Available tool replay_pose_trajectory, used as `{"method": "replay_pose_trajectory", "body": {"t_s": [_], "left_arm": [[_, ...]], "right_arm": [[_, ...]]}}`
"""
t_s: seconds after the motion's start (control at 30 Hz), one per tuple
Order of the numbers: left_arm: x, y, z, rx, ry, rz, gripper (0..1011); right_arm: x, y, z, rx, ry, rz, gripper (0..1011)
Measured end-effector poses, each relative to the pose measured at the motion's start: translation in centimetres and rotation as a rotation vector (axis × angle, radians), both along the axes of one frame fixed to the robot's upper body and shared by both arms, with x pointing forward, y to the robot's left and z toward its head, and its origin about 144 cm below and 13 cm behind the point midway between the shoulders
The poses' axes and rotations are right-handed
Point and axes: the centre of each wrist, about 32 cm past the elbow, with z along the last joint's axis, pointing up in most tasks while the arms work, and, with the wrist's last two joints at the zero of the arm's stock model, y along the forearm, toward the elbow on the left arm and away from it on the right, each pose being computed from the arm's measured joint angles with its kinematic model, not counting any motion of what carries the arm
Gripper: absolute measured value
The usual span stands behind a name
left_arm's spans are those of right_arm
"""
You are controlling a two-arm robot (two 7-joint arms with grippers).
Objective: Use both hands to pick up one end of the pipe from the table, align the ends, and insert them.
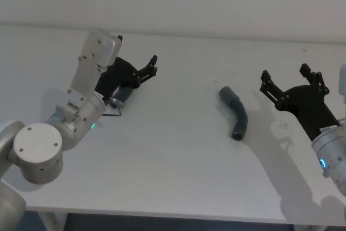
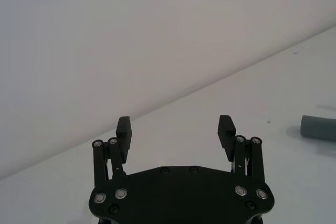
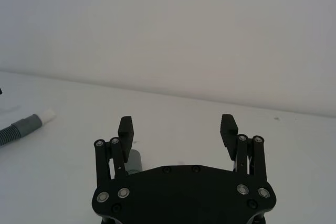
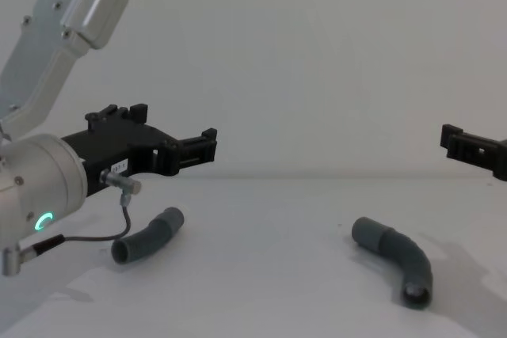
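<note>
In the chest view we see one small white label (image 4: 119,167) on the black side of the left gripper (image 2: 175,127). It carries a few dark characters, maybe digits with a dash, but we cannot read them with certainty. We find no other text, brand, number or sign.

My head cam looks down on the table (image 1: 162,177); chest cam sits low, side-on. Both catch the right pipe piece (image 1: 235,114).

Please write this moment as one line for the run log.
left claw: open, above left pipe piece | right claw: open, near right pipe piece | both pieces on table, unjoined
</note>
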Motion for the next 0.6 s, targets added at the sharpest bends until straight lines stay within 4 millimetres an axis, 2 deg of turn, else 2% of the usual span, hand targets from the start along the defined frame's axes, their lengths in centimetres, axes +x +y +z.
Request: {"method": "replay_pose_trajectory", "body": {"t_s": [0.6], "left_arm": [[0.0, 0.0, 0.0, 0.0, 0.0, 0.0, 1000]], "right_arm": [[0.0, 0.0, 0.0, 0.0, 0.0, 0.0, 1004]]}}
